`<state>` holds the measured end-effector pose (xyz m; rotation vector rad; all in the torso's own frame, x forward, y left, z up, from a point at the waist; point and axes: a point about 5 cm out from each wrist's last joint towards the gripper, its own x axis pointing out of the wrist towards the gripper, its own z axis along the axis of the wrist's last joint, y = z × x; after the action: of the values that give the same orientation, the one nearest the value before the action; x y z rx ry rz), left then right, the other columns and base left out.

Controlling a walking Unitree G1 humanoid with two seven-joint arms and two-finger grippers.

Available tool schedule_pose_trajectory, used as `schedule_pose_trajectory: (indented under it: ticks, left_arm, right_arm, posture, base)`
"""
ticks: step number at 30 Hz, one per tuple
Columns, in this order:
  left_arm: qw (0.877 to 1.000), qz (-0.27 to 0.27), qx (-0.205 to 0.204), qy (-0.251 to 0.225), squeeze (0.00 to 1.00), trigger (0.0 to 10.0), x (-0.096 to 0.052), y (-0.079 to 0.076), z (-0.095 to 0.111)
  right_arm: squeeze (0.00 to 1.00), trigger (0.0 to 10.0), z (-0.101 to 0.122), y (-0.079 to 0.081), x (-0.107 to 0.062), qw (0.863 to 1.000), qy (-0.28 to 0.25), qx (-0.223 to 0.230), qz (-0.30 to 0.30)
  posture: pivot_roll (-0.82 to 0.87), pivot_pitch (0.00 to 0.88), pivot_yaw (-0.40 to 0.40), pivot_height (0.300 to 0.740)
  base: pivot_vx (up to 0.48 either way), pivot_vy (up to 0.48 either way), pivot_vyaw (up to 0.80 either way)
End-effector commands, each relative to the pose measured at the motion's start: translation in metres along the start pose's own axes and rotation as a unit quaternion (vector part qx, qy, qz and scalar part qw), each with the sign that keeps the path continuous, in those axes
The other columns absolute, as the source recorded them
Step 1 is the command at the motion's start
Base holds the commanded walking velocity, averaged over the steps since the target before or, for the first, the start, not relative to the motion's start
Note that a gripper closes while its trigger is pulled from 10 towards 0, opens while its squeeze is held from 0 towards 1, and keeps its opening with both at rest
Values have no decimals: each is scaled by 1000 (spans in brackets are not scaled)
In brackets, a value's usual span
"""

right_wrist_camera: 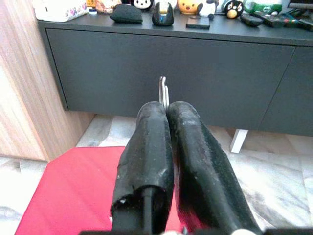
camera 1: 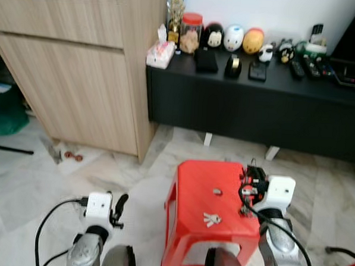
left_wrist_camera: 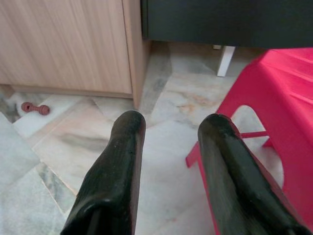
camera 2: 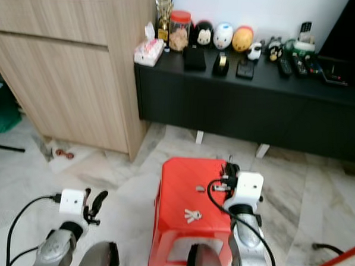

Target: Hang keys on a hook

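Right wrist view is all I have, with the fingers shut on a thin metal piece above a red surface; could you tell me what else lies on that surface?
Observer: A small bunch of keys lies near the front edge of the red stool, apart from the thin metal piece that the right gripper pinches.
Operator: Thank you. Where is the other arm, please?
Observer: The left gripper is low over the marble floor to the left of the stool, fingers open and holding nothing.
Operator: Is anything lying on that floor?
Observer: A small red item lies by the foot of the wooden cabinet.
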<state>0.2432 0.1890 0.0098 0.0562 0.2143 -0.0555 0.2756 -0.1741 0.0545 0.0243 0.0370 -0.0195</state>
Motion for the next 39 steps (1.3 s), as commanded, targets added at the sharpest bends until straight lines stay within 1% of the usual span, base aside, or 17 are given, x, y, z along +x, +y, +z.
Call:
schedule_pose_trajectory:
  ticks: [1, 6, 12, 22, 25, 29, 32, 37, 39]
  left_arm:
    - [1000, -8, 3, 3, 0, 10000, -1, -3, -3]
    - [1000, -7, 4, 1, 0, 10000, 0, -1, -1]
    - [1000, -6, 4, -5, 0, 10000, 3, 0, 3]
    - [1000, -8, 4, -4, 0, 10000, 3, -1, 3]
    - [1000, -9, 4, -4, 0, 10000, 3, -1, 3]
    - [1000, 4, 9, -1, 0, 10000, 4, 2, 3]
    - [1000, 2, 8, 1, 0, 10000, 3, 3, 1]
    - [1000, 9, 8, 21, 0, 10000, -2, 5, -8]
    - [999, 17, 7, 36, 0, 10000, -6, 8, -16]
  right_arm:
    - [0, 10000, 2, -1, 2, 1000, 0, -4, 1]
    - [0, 10000, 4, 1, 5, 1000, 0, -3, 5]
    - [0, 10000, 5, 0, 6, 1000, 0, -3, 3]
    - [0, 10000, 3, 1, 5, 1000, 5, -9, 5]
    - [0, 10000, 4, 2, 6, 1000, 5, -13, 8]
    - [0, 10000, 7, -1, 9, 1000, 3, -13, 4]
    - [0, 10000, 9, -2, 10, 1000, -3, -12, 2]
    - [0, 10000, 9, -2, 9, 1000, -3, -12, 1]
    - [0, 10000, 9, 0, 9, 1000, -4, -11, 4]
  posture:
    - [-19, 0, -42, 612]
    - [-16, 0, -46, 612]
    - [-20, 0, -42, 612]
    - [-20, 6, -42, 612]
    - [-19, 11, -43, 612]
    - [-18, 15, -46, 612]
    - [-18, 20, -47, 617]
    - [-15, 23, -49, 637]
    - [-17, 25, -50, 652]
  base:
    - [-251, 0, 0]
    - [-251, 0, 0]
    - [-252, 0, 0]
    - [-252, 0, 0]
    - [0, 0, 0]
    - [0, 0, 0]
    - [0, 0, 0]
    - [0, 0, 0]
    - [0, 0, 0]
